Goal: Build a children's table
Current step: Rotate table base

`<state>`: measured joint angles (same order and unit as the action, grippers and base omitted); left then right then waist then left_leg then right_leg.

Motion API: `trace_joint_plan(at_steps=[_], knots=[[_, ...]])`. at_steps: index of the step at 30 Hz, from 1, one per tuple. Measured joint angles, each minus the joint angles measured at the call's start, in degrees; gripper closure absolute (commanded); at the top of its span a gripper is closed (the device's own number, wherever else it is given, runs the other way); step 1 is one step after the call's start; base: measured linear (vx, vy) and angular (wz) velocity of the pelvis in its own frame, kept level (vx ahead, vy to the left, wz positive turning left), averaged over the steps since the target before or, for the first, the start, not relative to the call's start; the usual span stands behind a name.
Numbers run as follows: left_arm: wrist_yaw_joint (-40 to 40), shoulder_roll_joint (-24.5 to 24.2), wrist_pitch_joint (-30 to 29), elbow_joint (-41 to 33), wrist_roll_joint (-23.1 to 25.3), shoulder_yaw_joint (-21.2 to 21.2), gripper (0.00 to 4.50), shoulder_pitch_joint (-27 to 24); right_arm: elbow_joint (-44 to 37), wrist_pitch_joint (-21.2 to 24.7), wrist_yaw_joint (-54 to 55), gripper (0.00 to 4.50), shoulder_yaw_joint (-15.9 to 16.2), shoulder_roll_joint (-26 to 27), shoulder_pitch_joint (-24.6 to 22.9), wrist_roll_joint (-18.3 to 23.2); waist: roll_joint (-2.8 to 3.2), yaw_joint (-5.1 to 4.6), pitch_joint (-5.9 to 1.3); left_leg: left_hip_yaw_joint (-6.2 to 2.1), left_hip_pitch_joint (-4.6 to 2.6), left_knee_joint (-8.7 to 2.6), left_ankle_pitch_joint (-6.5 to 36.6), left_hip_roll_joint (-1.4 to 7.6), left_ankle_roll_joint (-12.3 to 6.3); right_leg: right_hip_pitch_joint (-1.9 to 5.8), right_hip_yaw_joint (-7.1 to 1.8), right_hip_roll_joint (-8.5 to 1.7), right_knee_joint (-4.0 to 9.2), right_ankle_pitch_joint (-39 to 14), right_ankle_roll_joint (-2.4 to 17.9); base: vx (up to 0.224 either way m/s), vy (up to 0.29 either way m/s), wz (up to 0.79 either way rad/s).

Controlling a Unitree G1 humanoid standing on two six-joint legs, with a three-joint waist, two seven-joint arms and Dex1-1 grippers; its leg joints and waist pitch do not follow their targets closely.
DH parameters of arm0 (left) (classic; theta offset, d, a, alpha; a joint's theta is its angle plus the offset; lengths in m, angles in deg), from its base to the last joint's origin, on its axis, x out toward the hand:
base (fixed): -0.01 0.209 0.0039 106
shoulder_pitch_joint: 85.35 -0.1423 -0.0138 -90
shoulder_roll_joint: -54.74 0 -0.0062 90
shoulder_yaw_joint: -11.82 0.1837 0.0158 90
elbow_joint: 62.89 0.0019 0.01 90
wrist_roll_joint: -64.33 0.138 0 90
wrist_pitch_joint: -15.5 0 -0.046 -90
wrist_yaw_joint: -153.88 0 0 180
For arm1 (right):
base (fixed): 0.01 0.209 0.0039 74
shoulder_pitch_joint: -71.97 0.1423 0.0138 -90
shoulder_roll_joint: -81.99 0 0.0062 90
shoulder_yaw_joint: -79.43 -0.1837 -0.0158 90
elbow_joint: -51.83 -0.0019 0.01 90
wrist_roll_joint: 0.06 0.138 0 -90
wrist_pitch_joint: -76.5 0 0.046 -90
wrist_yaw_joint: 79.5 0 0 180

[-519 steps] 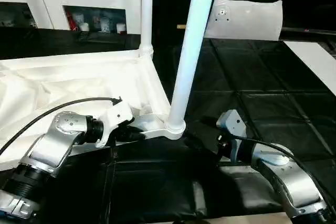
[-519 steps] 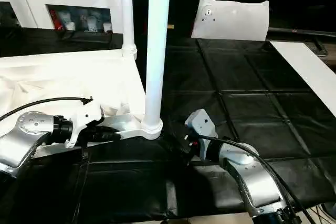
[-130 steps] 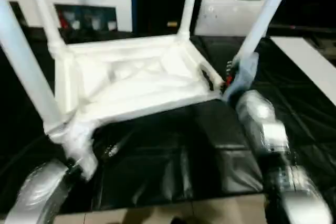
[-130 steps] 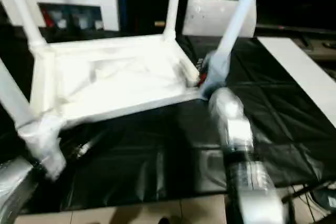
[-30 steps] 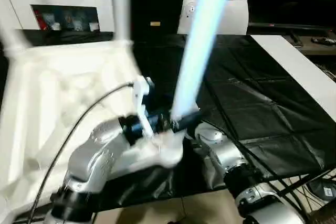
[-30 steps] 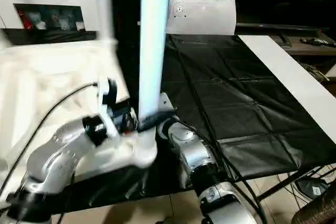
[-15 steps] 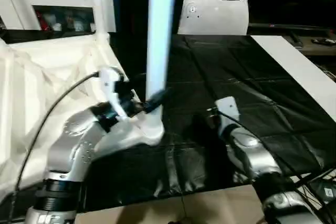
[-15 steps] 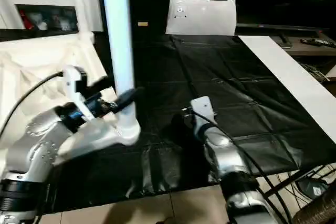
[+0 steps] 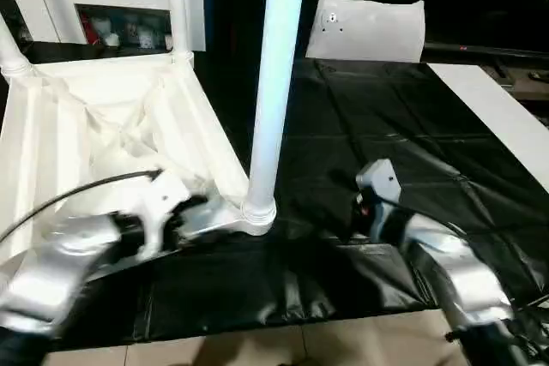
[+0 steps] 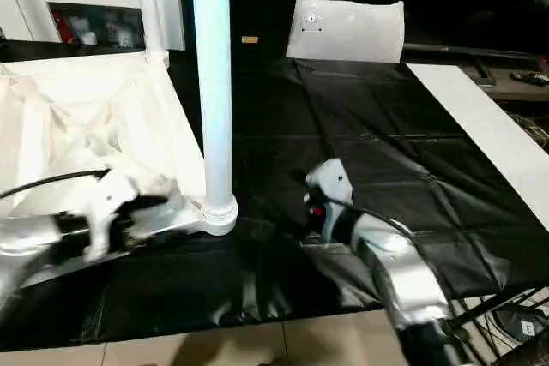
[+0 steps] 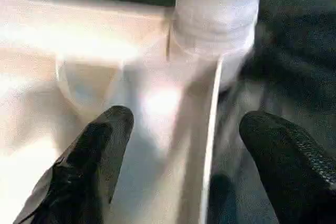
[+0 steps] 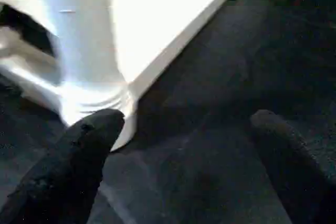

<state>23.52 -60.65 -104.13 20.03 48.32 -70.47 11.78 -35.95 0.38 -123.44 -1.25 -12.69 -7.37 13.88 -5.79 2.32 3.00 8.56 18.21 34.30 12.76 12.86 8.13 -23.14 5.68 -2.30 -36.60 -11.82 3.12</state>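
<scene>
The white children's table (image 9: 103, 135) lies upside down on the left of the black mat (image 9: 403, 152), legs up. The left gripper (image 11: 178, 145) is spread wide at its near corner socket (image 9: 257, 212). The right gripper (image 12: 184, 145) is wide, holding nothing, just beside that leg (image 9: 276, 66).

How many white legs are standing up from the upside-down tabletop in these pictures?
3. The near leg rises from the corner socket nearest the robot; a second leg stands at the far corner; a third leg shows at the far left corner. A fourth may be hidden outside the pictures.
</scene>
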Motion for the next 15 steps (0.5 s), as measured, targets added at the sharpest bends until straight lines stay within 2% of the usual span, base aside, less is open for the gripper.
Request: trace_joint_plan(at_steps=[4, 6, 8, 10, 12, 14, 15], knots=[[0.19, -0.07, -3.82, -0.99, -0.54, -0.25, 1.08, 0.37, -1.75, 2.39, -0.97, 0.0, 0.08, -0.61, -0.21, 0.17, 0.04, 0.01, 0.02, 0.0, -0.03, 0.01, -0.01, -0.01, 0.0, 0.02, 0.0, 0.0, 0.0, 0.0, 0.0, 0.0, 0.0, 0.0], [0.07, 0.81, -5.48, -1.57, -0.95, -0.22, 1.36, 0.82, -2.3, 3.44, -0.89, 0.0, 0.1, -1.07, -0.38, 0.17, 0.15, 0.18, 0.06, -0.01, -0.04, 0.02, -0.01, -0.01, 0.0, 0.07, 0.0, 0.0, 0.05, 0.0, 0.0, 0.0, 0.0, 0.0], [-0.15, 1.54, -5.54, -1.65, -1.04, 0.08, 1.44, 1.38, -2.6, 3.93, -0.66, 0.0, 0.1, -1.15, -0.76, 0.17, 0.23, 0.32, 0.1, -0.02, -0.03, 0.01, 0.0, -0.02, 0.0, 0.08, 0.01, 0.0, 0.09, 0.01, 0.01, 0.0, 0.0, 0.0], [-1.55, 2.8, -5.47, -1.64, -0.59, 0.17, 1.63, 1.99, -4.44, 4.47, 0.12, 0.0, 0.18, -0.88, -1.88, 0.16, 0.54, 0.48, 0.11, -0.04, -0.03, 0.01, 0.02, -0.01, -0.02, 0.12, 0.02, 0.01, 0.14, 0.02, 0.01, 0.0, 0.0, 0.0], [-3.97, 4.71, -4.48, -1.61, 0.01, 0.01, 1.88, 2.02, -6.78, 5.8, 2.03, 0.0, 0.03, 0.19, -2.67, 0.2, 1.19, 0.57, 0.16, -0.04, -0.01, 0.0, 0.05, -0.02, -0.06, 0.15, 0.03, 0.01, 0.26, 0.08, 0.0, 0.0, 0.0, 0.0], [-5.56, 6.0, -3.1, -1.65, 0.07, -0.02, 1.92, 1.96, -8.34, 7.14, 3.07, 0.0, 0.12, 1.16, -3.27, 0.32, 1.64, 0.59, 0.18, -0.04, -0.01, -0.06, 0.04, -0.03, -0.06, 0.18, 0.03, 0.02, 0.36, 0.15, 0.0, 0.0, 0.0, 0.0], [-7.53, 8.48, -3.13, -2.96, -0.87, -2.7, 1.92, 0.39, -10.17, 8.56, 4.31, 0.0, -0.17, 1.89, -4.48, 1.24, 2.04, 0.55, 0.09, -0.04, 0.01, -0.09, 0.06, -0.03, -0.09, 0.2, 0.04, 0.04, 0.46, 0.16, 0.0, 0.0, 0.0, 0.0]])
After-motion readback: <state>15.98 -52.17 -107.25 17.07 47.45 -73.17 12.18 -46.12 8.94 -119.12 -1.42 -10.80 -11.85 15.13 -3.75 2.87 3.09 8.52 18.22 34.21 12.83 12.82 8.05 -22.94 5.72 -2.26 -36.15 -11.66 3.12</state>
